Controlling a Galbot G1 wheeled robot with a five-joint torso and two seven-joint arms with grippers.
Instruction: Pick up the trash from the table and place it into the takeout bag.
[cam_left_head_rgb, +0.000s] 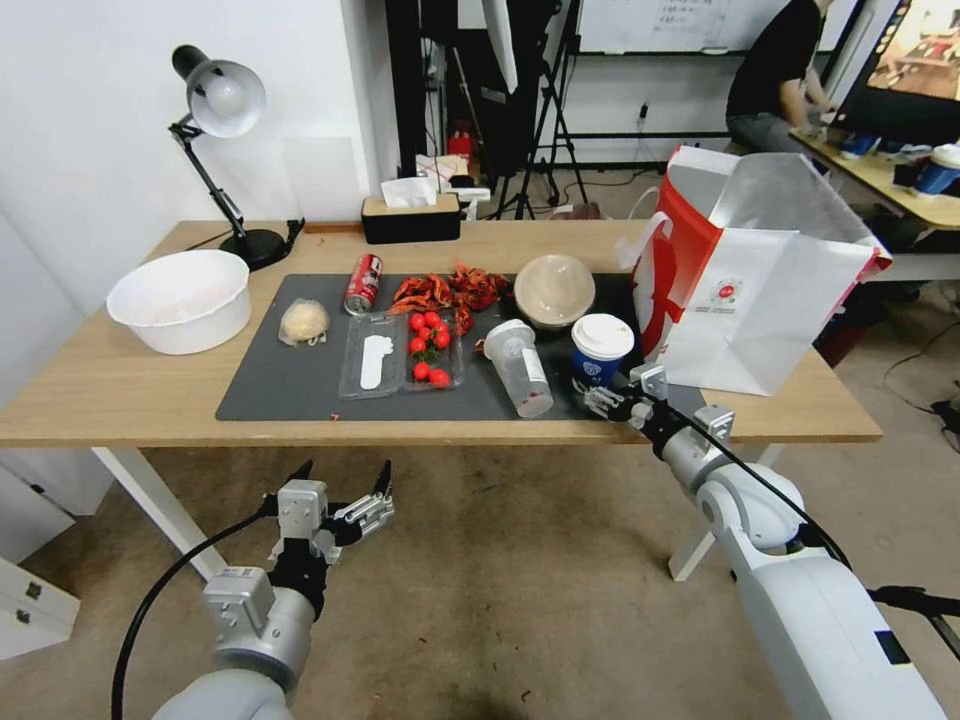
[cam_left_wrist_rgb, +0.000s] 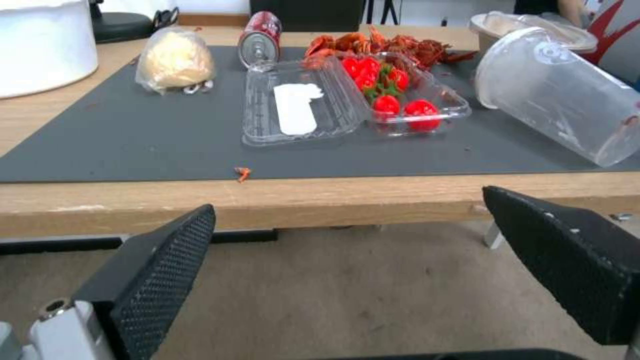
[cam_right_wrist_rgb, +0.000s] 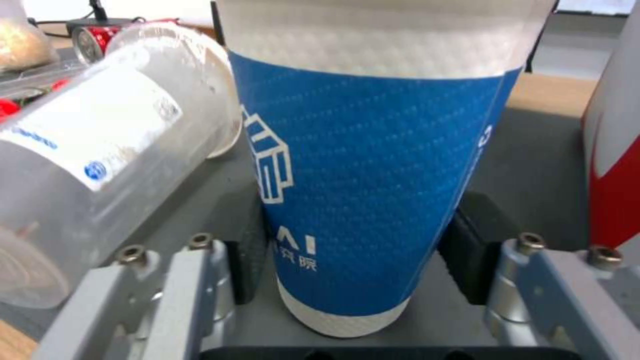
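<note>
On the table (cam_left_head_rgb: 120, 390), the blue-and-white lidded paper cup (cam_left_head_rgb: 601, 350) (cam_right_wrist_rgb: 360, 175) stands upright on the dark grey mat (cam_left_head_rgb: 290, 380), just left of the takeout bag (cam_left_head_rgb: 760, 290) (cam_right_wrist_rgb: 613, 150). My right gripper (cam_left_head_rgb: 603, 398) (cam_right_wrist_rgb: 357, 250) is closing on the cup's lower part, one pad at each side. The clear plastic cup (cam_left_head_rgb: 520, 367) (cam_left_wrist_rgb: 560, 95) (cam_right_wrist_rgb: 87, 165) lies on its side beside it. The tan domed bowl (cam_left_head_rgb: 554, 288), red can (cam_left_head_rgb: 363, 283) (cam_left_wrist_rgb: 259, 37) and wrapped beige lump (cam_left_head_rgb: 304, 322) (cam_left_wrist_rgb: 175, 60) sit farther back. My left gripper (cam_left_head_rgb: 345, 470) (cam_left_wrist_rgb: 347, 210) hangs open below the table's front edge.
A large white basin (cam_left_head_rgb: 180, 300) and a desk lamp (cam_left_head_rgb: 220, 100) stand at the table's left end, a tissue box (cam_left_head_rgb: 410, 215) at the back. A clear clamshell tray with cherry tomatoes (cam_left_head_rgb: 400, 355) and red crayfish shells (cam_left_head_rgb: 450, 290) lie mid-mat.
</note>
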